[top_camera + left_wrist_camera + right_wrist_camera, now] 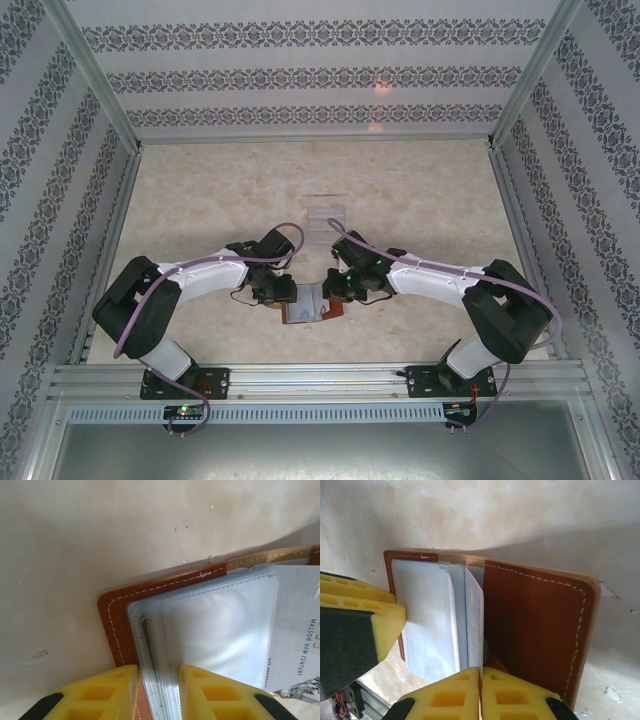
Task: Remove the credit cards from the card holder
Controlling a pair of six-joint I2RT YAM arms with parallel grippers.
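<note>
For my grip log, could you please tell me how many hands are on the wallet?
2. The left hand rests on the wallet at its left edge. The right hand pinches what looks like a pale card at the middle fold. Both show clearly.

Open reddish-brown leather card holder point(312, 305), white-stitched edge; pale printed credit card point(300, 625) apparently inside its sleeves.

A beige, marbled table point(420, 190) lies within walls point(300, 70) papered in bands of dark floral pattern and framed by aluminium posts point(95, 80). A clear plastic box point(327, 215) rests near the table's centre. An aluminium rail point(320, 375) and a perforated strip point(300, 411) run along the near edge. A small scuff point(39, 654) marks the tabletop.
</note>
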